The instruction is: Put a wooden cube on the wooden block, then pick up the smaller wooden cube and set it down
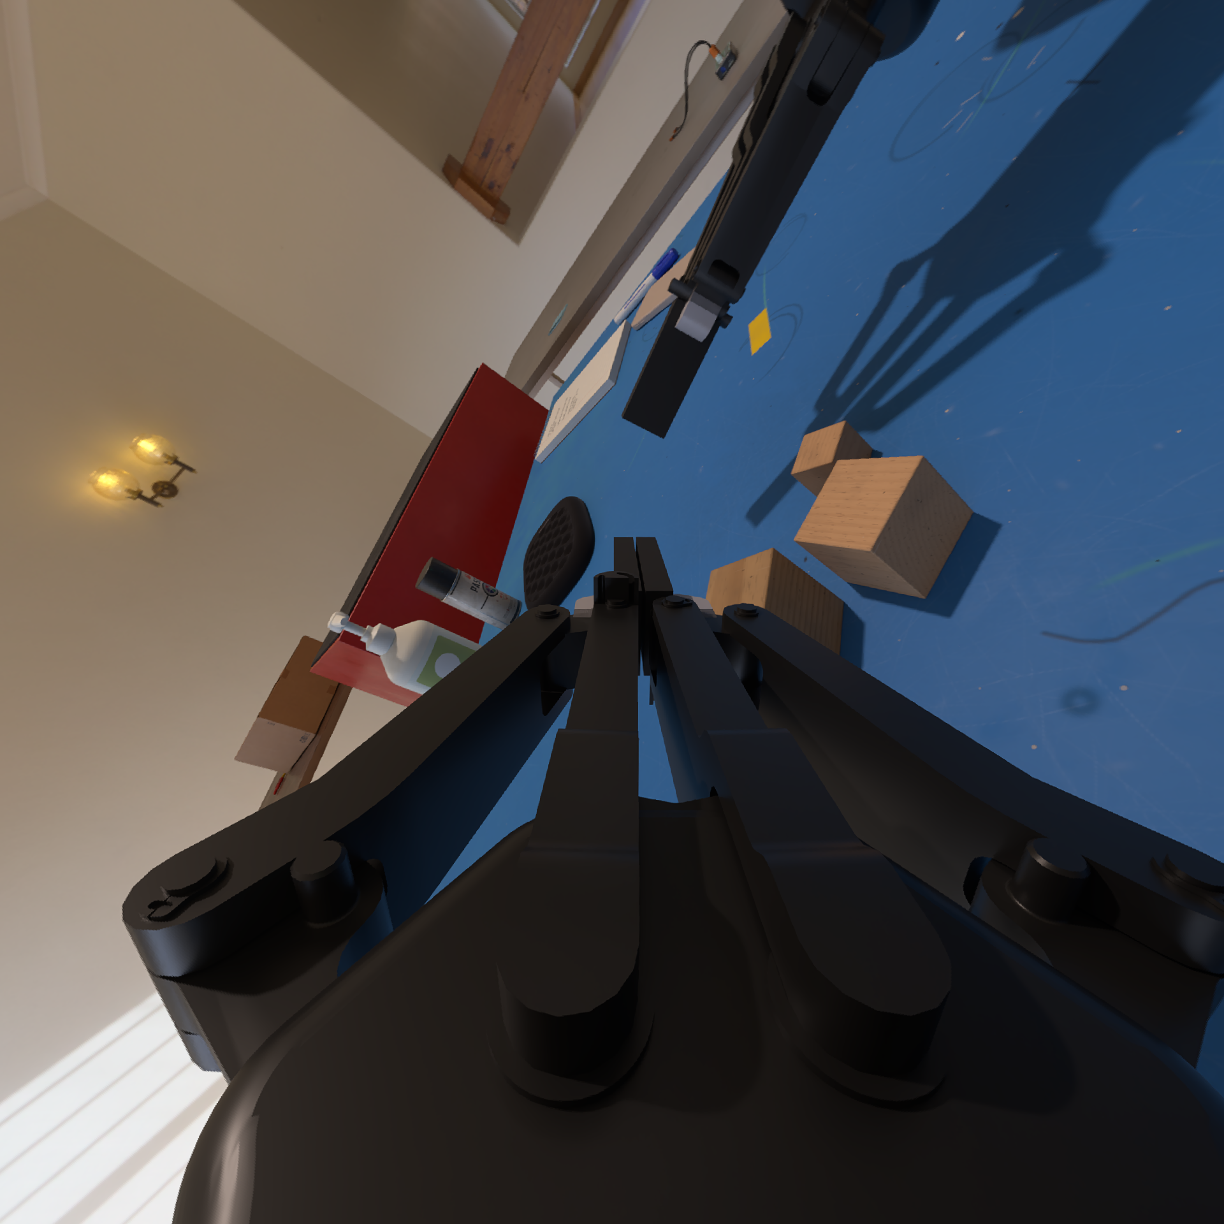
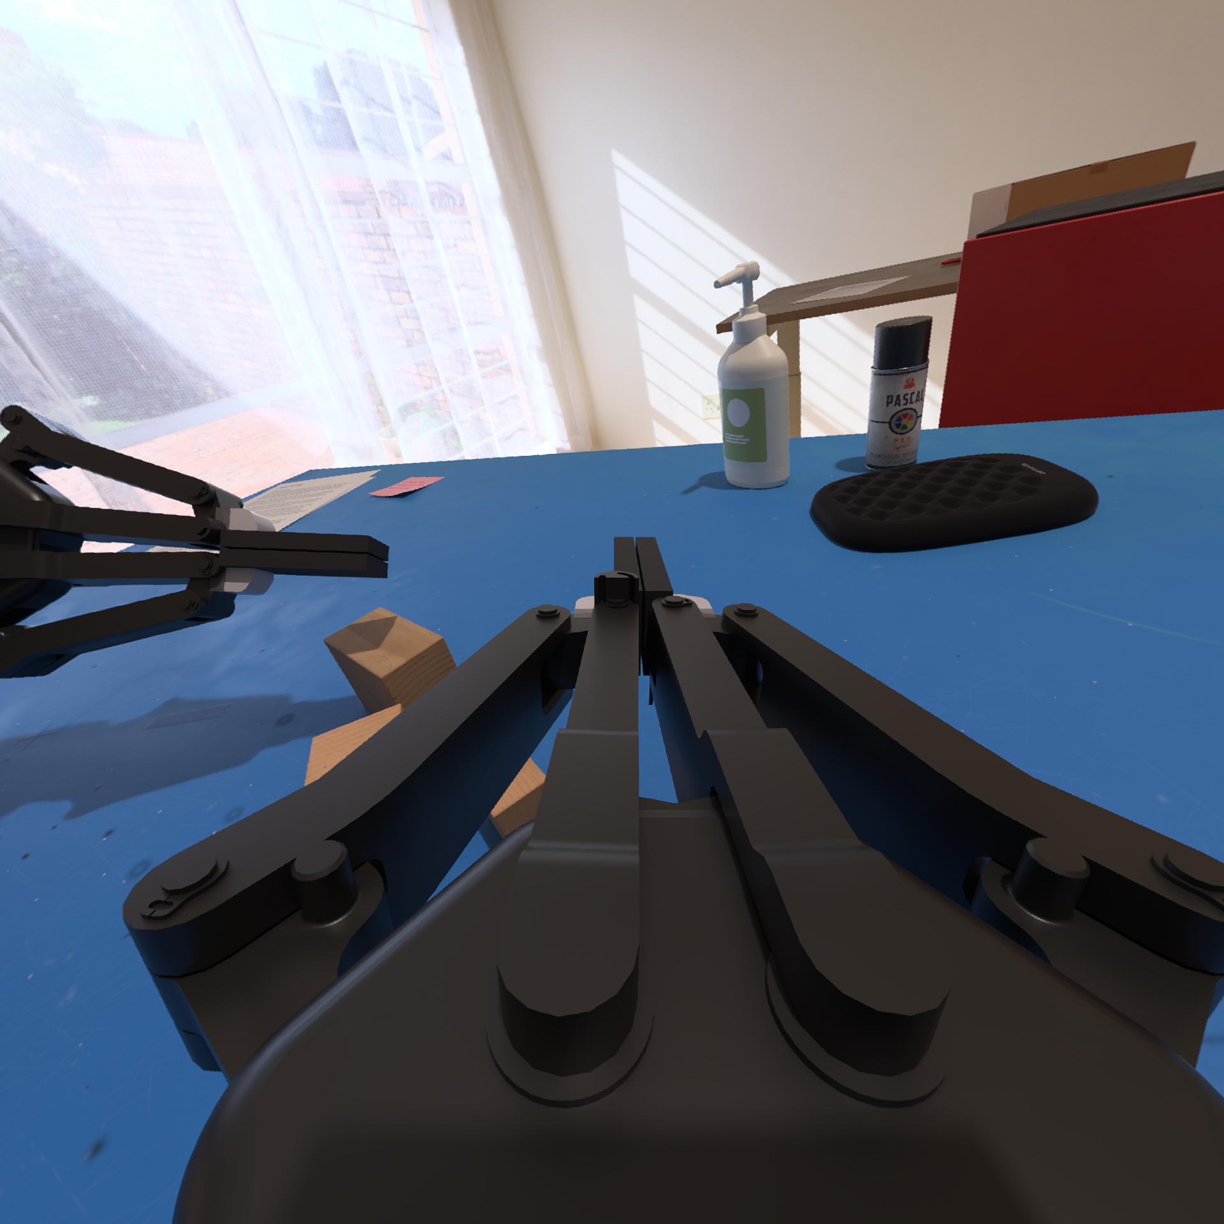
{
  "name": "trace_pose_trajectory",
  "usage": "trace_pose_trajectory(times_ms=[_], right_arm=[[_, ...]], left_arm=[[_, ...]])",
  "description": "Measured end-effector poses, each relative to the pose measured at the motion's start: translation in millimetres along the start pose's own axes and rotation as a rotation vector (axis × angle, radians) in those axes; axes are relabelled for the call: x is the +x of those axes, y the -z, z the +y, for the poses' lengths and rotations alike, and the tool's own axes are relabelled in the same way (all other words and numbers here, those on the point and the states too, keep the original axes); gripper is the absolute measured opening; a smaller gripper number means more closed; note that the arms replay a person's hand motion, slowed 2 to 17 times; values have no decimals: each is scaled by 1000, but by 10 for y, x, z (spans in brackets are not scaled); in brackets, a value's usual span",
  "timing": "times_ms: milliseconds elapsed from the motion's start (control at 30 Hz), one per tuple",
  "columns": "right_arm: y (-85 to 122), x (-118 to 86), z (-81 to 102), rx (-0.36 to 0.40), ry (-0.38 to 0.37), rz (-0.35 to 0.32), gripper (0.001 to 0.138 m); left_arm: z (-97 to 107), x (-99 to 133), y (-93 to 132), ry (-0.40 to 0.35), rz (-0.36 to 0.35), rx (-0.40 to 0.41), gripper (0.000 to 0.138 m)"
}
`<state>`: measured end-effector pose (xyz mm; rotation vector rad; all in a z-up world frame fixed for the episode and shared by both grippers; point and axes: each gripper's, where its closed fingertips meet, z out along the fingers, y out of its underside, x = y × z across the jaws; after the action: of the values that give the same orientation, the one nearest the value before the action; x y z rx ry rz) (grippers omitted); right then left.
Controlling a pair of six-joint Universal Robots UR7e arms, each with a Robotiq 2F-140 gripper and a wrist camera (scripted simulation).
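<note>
In the left wrist view three wooden pieces lie close together on the blue table [image 1: 1033, 715]: a small cube [image 1: 831, 454], a large cube [image 1: 884, 523] touching it, and a block [image 1: 775, 593] partly hidden behind my left gripper's linkage. My left gripper [image 1: 636, 550] is shut and empty, above the table just left of the block. My right gripper [image 2: 636, 550] is shut and empty, above bare table. In the right wrist view a wooden cube [image 2: 391, 656] and two other wooden pieces [image 2: 344, 742] show partly behind its linkage. The left gripper [image 2: 381, 555] hovers over them.
A black honeycomb pad [image 2: 954, 500], a white pump bottle [image 2: 755, 410], a spray can [image 2: 897, 397] and a red box [image 2: 1086, 324] stand at the table's far side. A paper sheet [image 2: 311, 493], a pink note [image 2: 405, 487], a yellow note [image 1: 760, 331] and a marker [image 1: 646, 285] lie there too.
</note>
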<state>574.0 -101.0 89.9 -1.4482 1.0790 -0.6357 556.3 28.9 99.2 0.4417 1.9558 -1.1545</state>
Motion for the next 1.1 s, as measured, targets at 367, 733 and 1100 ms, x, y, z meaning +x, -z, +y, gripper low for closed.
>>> trace_pose_trajectory(times_ms=[367,733,1100], right_arm=[[18,66,-18,15,-18,37,1],[31,99,-32,27,-17,66,10],[24,97,-34,25,-9,64,18]], left_arm=[[156,-152,27,81,-72,-9,1],[332,-275,35,158,-137,-27,1],[434,-346,33,205,-177,-39,1]])
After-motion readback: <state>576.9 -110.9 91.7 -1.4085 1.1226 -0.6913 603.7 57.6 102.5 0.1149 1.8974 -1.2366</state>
